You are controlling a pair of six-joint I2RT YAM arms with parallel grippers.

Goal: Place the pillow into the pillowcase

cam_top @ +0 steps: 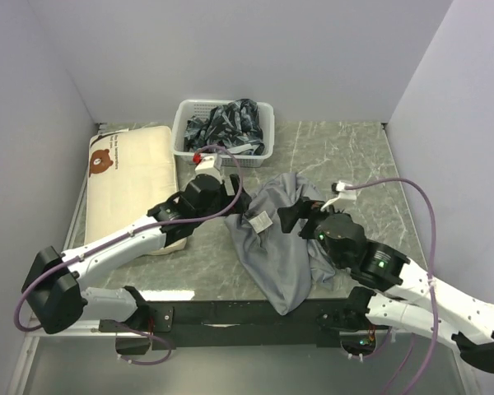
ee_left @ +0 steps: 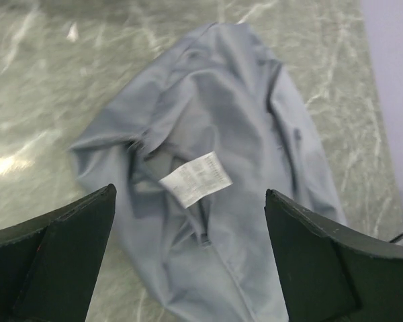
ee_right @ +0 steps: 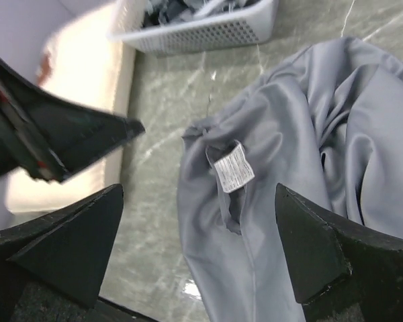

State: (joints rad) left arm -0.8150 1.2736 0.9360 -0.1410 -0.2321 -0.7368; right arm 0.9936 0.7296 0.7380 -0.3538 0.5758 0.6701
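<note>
The cream pillow (cam_top: 136, 193) with a brown bear face lies flat at the far left; it also shows in the right wrist view (ee_right: 80, 67). The grey pillowcase (cam_top: 284, 243) lies crumpled in the middle of the table, its white tag (cam_top: 262, 220) on its left side. My left gripper (cam_top: 233, 200) is open and empty, just left of and above the pillowcase (ee_left: 235, 114), with the tag (ee_left: 196, 178) between its fingers' line. My right gripper (cam_top: 300, 214) is open and empty over the pillowcase (ee_right: 336, 134), with the tag (ee_right: 234, 166) below it.
A white basket (cam_top: 184, 132) with dark patterned cloth stands at the back centre, next to the pillow's far end; it shows in the right wrist view (ee_right: 208, 30). Grey walls close in the left, back and right. The left gripper's finger (ee_right: 87, 131) shows in the right wrist view.
</note>
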